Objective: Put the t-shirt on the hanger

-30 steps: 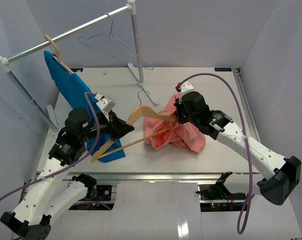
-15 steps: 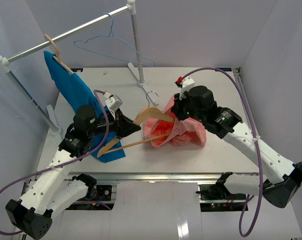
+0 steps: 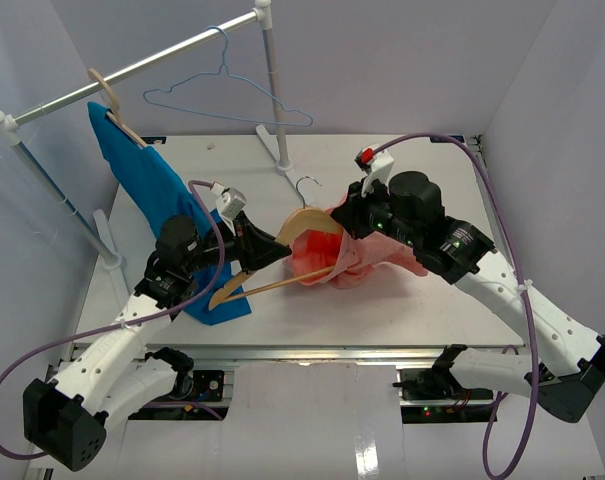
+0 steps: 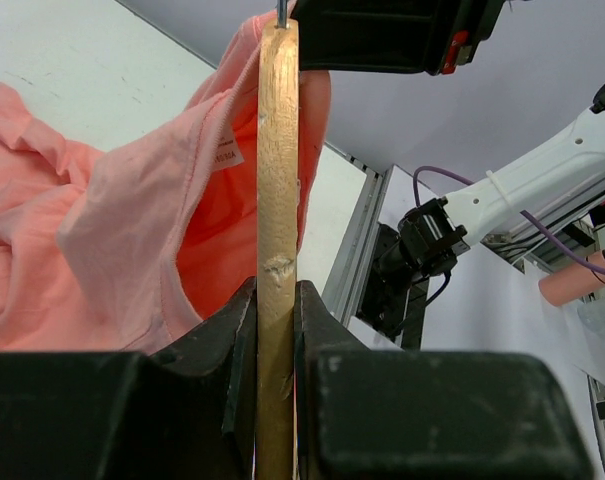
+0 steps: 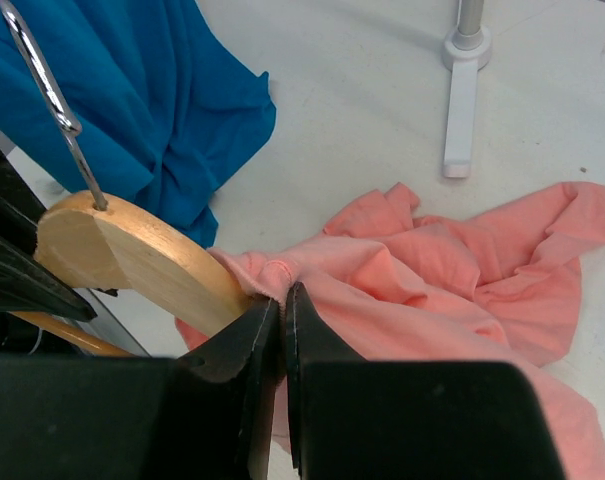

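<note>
The light wooden hanger (image 3: 304, 219) is held tilted above the table, metal hook (image 3: 304, 183) toward the back. My left gripper (image 3: 273, 250) is shut on its left arm; in the left wrist view the wood (image 4: 278, 150) runs straight up from between the jaws (image 4: 277, 300). The salmon-pink t-shirt (image 3: 377, 262) lies bunched under and to the right of the hanger. Its neck edge is pulled over the hanger's right arm (image 5: 132, 255). My right gripper (image 5: 283, 300) is shut on that collar edge of the t-shirt (image 5: 452, 270), right against the wood.
A clothes rail (image 3: 132, 68) spans the back left, its foot (image 3: 282, 150) on the table behind the hanger. A bright blue shirt (image 3: 147, 190) hangs from it on a tan hanger (image 3: 107, 95). A pale-blue wire hanger (image 3: 222, 95) hangs further right.
The left gripper has shifted right, and the right gripper up and left. The hanger has moved right, and the right gripper has drawn the t-shirt's collar up onto the hanger's arm. The wire hanger sways.
</note>
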Controlling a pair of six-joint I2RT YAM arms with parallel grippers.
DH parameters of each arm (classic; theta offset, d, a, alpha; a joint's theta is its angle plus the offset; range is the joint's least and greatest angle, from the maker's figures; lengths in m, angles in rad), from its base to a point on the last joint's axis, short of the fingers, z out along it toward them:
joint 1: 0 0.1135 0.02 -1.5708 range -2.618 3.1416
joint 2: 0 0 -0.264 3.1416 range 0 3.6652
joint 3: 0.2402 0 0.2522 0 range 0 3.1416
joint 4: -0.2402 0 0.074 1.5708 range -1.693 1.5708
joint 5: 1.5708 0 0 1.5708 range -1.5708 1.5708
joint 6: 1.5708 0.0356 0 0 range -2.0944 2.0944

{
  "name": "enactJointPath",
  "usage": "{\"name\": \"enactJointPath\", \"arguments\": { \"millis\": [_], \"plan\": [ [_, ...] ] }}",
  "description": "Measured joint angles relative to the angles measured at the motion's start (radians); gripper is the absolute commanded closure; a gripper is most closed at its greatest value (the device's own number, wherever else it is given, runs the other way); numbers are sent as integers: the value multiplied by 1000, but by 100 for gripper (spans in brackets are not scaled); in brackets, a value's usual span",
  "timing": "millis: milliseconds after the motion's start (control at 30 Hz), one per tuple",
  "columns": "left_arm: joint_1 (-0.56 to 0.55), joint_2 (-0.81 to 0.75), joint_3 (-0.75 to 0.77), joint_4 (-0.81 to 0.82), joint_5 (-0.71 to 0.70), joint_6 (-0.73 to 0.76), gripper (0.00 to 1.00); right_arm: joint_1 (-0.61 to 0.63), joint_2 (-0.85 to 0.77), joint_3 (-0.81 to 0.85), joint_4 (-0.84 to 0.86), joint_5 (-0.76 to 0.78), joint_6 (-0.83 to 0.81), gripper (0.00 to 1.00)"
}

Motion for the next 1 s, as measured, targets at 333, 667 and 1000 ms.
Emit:
{"name": "enactJointPath", "arguments": {
  "millis": [333, 667, 1000],
  "plan": [
    [-12, -16, -163, 261, -16, -59, 100, 30, 0, -38, 63, 21, 32, 91],
    [-35, 4, -254, 452, -3, -77, 100, 57, -8, -70, 127, 23, 40, 83],
    [-52, 6, -278, 520, -37, -62, 100, 71, -35, -71, 173, -17, 88, 79]
  ]
}}
